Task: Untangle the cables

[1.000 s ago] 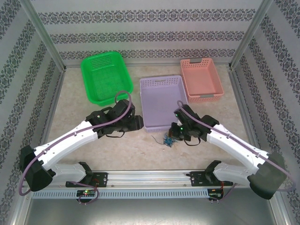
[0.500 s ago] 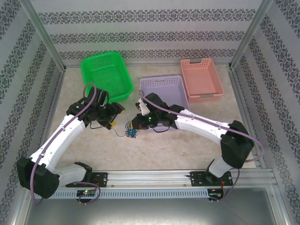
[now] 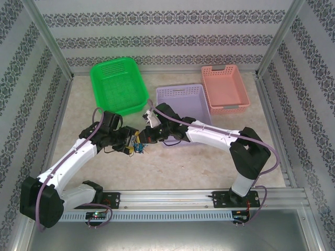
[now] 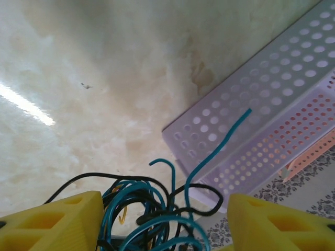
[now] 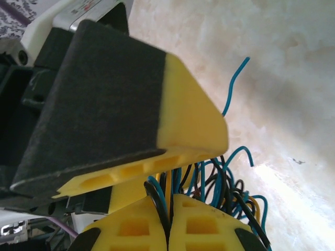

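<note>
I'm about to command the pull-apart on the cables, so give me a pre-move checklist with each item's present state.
1. Right gripper shut on the cables: ok, strands pinched between its fingers.
2. Left gripper open around the tangle: ok, a finger on each side.
3. Left gripper has one strand singled out: not ok, many lie between.
4. The two grippers apart from each other: cannot tell, very close.
5. Purple basket touching no strand: cannot tell.
</note>
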